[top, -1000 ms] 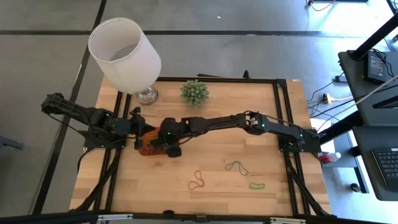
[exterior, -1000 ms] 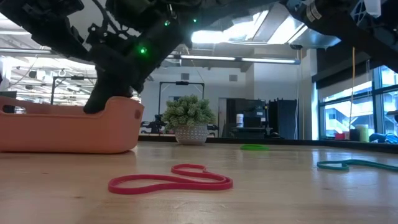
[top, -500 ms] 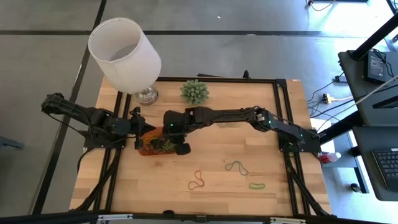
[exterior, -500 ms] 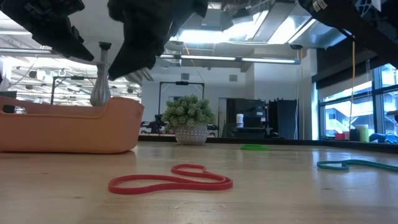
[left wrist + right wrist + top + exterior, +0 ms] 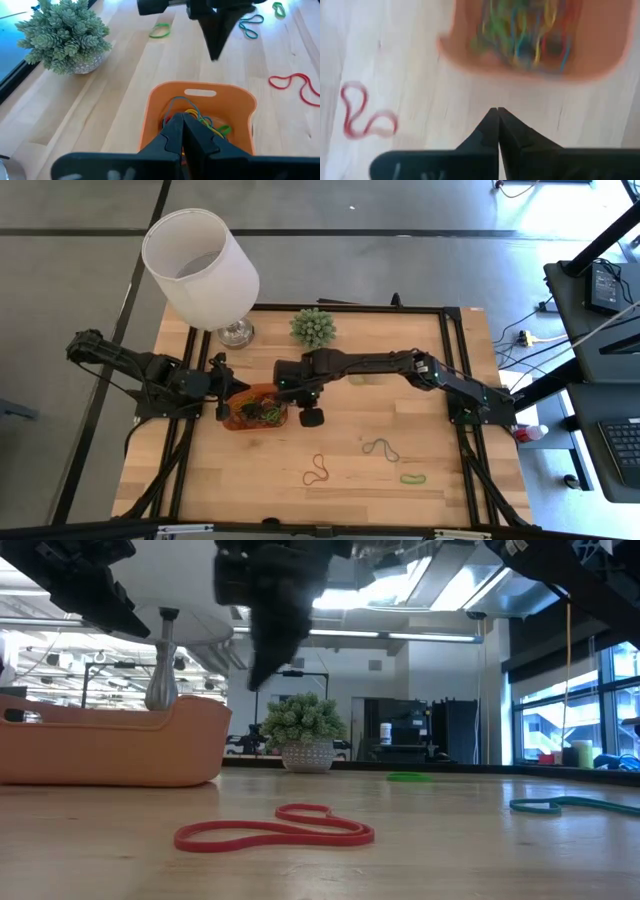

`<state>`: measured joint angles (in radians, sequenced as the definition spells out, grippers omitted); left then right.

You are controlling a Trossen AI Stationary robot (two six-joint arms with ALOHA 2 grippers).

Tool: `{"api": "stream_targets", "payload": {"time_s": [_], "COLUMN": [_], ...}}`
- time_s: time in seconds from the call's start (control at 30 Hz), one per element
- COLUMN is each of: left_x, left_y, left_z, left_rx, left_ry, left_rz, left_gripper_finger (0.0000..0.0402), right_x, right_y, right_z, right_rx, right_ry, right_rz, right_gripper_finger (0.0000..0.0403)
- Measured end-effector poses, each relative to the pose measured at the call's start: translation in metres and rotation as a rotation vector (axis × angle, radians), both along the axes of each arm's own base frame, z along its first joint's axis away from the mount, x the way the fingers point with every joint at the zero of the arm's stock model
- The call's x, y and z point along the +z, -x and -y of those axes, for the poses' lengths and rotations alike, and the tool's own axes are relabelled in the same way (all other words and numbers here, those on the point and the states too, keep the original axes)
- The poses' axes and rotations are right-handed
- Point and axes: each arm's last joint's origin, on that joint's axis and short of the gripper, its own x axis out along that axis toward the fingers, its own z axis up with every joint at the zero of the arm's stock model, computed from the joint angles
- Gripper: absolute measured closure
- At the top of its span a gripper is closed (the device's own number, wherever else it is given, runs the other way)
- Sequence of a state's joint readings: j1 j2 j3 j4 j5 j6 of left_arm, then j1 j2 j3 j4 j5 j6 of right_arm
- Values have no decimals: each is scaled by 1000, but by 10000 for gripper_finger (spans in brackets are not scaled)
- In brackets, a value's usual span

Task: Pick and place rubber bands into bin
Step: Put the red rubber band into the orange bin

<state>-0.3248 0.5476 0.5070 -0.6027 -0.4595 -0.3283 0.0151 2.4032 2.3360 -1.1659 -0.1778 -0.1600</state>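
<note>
The orange bin stands left of the table's middle with a tangle of coloured rubber bands inside. My right gripper hangs shut and empty above the table just past the bin's right end, pointing steeply down. My left gripper is shut, held above the bin's left end. Loose rubber bands lie flat on the wood: a red one, a blue-grey one and a green one. Another green band lies near the plant.
A lamp with a large white shade stands at the far left corner. A spiky green plant in a pot sits at the far edge. Bare wood lies between the bin and the loose bands toward the near edge.
My right gripper has risen out of the bin and gone toward the table's right edge, tipping to point more steeply down. Its fingers, open inside the bin a second ago, have shut with nothing between them. The bin and the loose bands have stayed put.
</note>
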Motion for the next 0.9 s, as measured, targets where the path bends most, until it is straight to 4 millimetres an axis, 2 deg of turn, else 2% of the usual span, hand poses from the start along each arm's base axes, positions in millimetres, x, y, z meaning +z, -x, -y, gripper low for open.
{"api": "stream_targets", "payload": {"time_s": [0.23,0.37,0.47,0.6,0.8,0.9], "left_x": [0,-1,-1,-1,1,-1], "left_y": [0,0,0,0,-4,-14], "left_z": [0,0,0,0,2,6], "left_rx": [-2,-14,-15,-33,-61,-82], "left_ry": [0,7,7,-16,-45,-36], "left_rz": [-3,-11,-11,-17,0,-15], "left_gripper_finger": [399,399,400,399,399,400], "right_x": [0,13,14,5,-8,-16], "right_y": [23,36,50,84,150,183], "right_z": [-11,-23,-30,-33,-34,-32], "right_rx": [-38,-59,-90,-173,-333,-416], "right_ry": [39,91,139,139,47,43], "right_rz": [-221,-245,-224,-150,1,38], "right_gripper_finger": [399,400,397,396,396,395]}}
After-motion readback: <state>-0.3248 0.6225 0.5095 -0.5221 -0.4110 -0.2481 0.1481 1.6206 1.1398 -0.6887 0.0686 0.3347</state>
